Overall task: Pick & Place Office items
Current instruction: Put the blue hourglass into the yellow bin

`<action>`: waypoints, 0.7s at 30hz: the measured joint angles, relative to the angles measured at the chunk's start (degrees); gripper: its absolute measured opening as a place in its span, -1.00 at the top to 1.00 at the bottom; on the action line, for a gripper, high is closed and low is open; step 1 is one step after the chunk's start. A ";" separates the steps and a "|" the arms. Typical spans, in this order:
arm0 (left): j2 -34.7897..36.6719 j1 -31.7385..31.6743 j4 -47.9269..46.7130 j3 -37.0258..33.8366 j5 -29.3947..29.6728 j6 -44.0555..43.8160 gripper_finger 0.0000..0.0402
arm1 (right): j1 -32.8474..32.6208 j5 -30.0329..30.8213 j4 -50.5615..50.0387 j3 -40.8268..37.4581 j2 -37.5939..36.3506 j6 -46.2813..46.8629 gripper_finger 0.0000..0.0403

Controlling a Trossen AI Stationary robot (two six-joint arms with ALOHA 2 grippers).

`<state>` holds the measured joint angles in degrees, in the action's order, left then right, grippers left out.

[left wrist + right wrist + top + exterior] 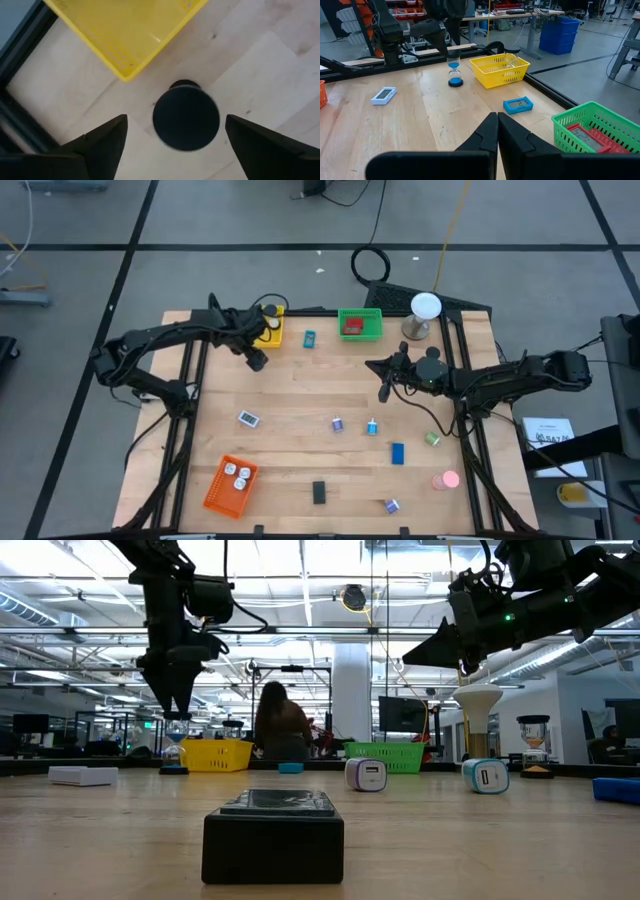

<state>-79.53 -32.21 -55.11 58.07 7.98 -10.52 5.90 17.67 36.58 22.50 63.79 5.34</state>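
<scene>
**Yellow basket corner: left arm parked over the little hourglass**

High view: left gripper (257, 360) sits at about 11 o'clock on the table, just beside the yellow basket (271, 330). Right gripper (385, 388) hangs near 2 o'clock.

Low view: left gripper's fingers point straight down, spread wide, right above a blue sand timer (175, 750) that stands upright by itself.

Left wrist view: timer's black cap (186, 115) sits between the two open fingers (102, 145), nothing touching it.

Right wrist view: right gripper's fingers (485, 135) are pressed together, empty. Blue clock (518, 104) lies between the yellow and green basket (592, 131).
</scene>
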 joint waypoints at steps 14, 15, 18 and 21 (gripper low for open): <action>0.00 -1.61 5.10 -5.26 -2.61 1.18 -0.41 | 0.01 0.00 0.00 0.00 0.00 -0.01 0.99; 0.00 -1.88 5.88 -5.56 -3.16 1.18 -0.38 | -0.01 0.00 0.00 0.00 0.00 -0.01 0.99; 0.00 -2.36 7.15 -5.80 -3.55 1.44 -0.28 | 0.00 0.00 0.00 -0.01 0.00 0.00 0.99; 0.00 -2.58 7.34 -5.80 -3.66 1.60 -0.16 | 0.01 0.00 -0.01 0.00 0.00 -0.02 0.99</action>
<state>-79.53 -34.79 -47.77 52.27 4.32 -8.93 5.91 17.67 36.57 22.50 63.79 5.32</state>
